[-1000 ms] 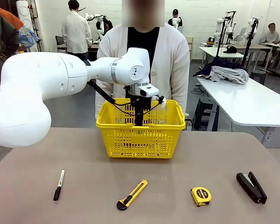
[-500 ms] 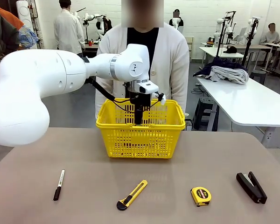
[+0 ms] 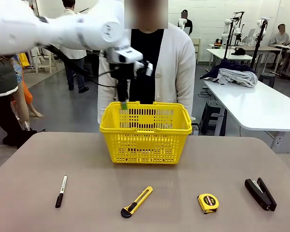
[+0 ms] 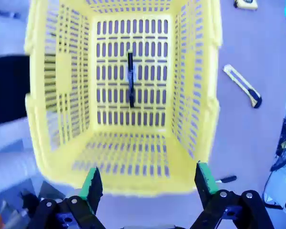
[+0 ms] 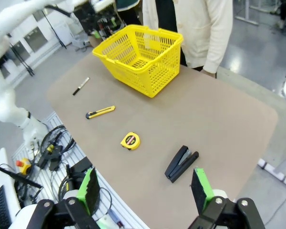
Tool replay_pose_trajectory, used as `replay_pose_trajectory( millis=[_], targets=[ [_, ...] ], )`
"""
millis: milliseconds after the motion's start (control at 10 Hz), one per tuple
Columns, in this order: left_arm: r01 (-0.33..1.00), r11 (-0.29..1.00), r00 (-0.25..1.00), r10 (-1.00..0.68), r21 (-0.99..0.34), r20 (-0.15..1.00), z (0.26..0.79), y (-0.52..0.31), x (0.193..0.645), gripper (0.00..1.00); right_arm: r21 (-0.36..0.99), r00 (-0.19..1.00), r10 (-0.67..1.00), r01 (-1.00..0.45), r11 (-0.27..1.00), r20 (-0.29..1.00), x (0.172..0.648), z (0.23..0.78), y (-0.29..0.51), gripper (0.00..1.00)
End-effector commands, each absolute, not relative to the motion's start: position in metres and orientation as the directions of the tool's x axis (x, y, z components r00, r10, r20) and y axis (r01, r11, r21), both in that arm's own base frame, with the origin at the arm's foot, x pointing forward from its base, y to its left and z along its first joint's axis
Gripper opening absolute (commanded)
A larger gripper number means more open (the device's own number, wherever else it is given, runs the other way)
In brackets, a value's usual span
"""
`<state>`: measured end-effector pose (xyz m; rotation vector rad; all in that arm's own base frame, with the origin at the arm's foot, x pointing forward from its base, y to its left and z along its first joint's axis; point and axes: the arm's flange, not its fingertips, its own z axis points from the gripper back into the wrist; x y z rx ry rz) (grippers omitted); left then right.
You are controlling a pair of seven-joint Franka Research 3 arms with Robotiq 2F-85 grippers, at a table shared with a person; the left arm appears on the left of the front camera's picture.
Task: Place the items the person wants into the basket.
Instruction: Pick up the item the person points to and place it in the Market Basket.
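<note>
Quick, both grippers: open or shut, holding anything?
Left gripper: open, empty, above the yellow basket.
Right gripper: open, empty, high over the table.

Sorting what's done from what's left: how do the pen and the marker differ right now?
The pen lies on the basket floor; the marker lies on the table, outside it. The pen looks all dark; the marker has a white barrel. Both are slim and lie flat.
</note>
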<state>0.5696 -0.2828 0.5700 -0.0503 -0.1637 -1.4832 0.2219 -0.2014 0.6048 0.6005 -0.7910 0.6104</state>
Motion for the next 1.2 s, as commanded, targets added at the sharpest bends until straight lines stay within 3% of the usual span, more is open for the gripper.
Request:
replay_pose_trajectory(
  millis=[0,400,800,1100],
  targets=[
    [0.980,0.160,0.133,-0.969,0.117,0.209,0.545,-0.208,0.475,1.00,0.256,0.534,0.263,-0.710,0.656,0.804,0.223,0.607,-0.202,1.00],
    [0.944,0.309,0.263,-0.919,0.120,0.295,0.538,-0.120,0.416,1.00,0.256,0.534,0.263,-0.710,0.656,0.804,0.223,0.607,-0.202,1.00],
    [0.939,0.331,0.284,-0.899,0.092,0.333,0.521,-0.098,0.411,1.00,0.256,0.534,0.263,-0.710,0.656,0.804,0.223,0.607,-0.202,1.00],
    [0.933,0.349,0.310,-0.904,0.090,0.293,0.523,-0.095,0.407,1.00,0.256,0.534,0.263,-0.710,0.656,0.804,0.223,0.607,-0.202,1.00]
  ],
)
